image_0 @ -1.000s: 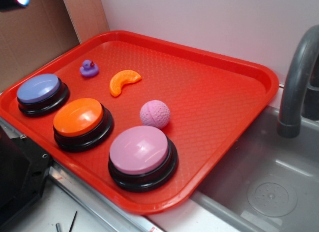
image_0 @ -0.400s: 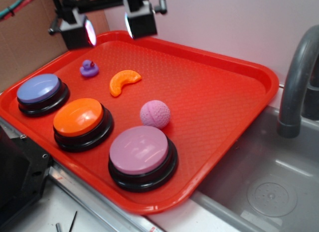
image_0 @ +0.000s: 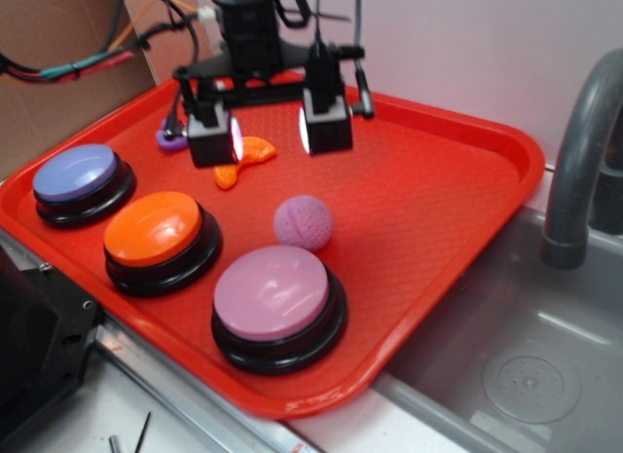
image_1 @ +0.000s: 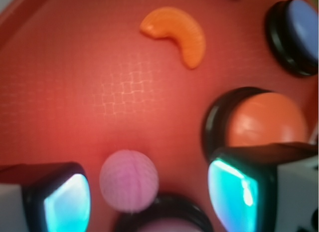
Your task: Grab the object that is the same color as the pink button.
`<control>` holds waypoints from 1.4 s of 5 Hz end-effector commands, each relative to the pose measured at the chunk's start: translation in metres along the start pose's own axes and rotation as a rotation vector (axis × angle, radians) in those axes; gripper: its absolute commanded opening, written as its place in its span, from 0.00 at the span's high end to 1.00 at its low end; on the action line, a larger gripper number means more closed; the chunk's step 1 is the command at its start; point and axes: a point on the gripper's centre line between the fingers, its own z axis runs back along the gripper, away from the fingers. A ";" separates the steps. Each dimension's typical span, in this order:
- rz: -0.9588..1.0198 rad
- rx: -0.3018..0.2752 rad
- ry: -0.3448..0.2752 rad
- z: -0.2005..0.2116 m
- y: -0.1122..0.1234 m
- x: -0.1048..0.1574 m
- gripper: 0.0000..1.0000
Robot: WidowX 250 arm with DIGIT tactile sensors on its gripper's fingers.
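Red tray (image_0: pixel 458 195), round pink ball (image_0: pixel 303 222)

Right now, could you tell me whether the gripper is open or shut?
Open. The gripper has its two fingers spread wide apart with nothing between them, above the red tray; the pink ball lies untouched.

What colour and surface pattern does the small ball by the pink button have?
The ball is pink with a dimpled, golf-ball-like surface; the exterior view shows it best.
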 end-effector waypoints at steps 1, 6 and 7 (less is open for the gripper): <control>-0.045 0.036 0.000 -0.035 -0.001 -0.017 0.00; 0.004 0.025 0.003 -0.054 0.005 -0.012 1.00; 0.019 -0.004 0.018 -0.039 0.002 -0.004 1.00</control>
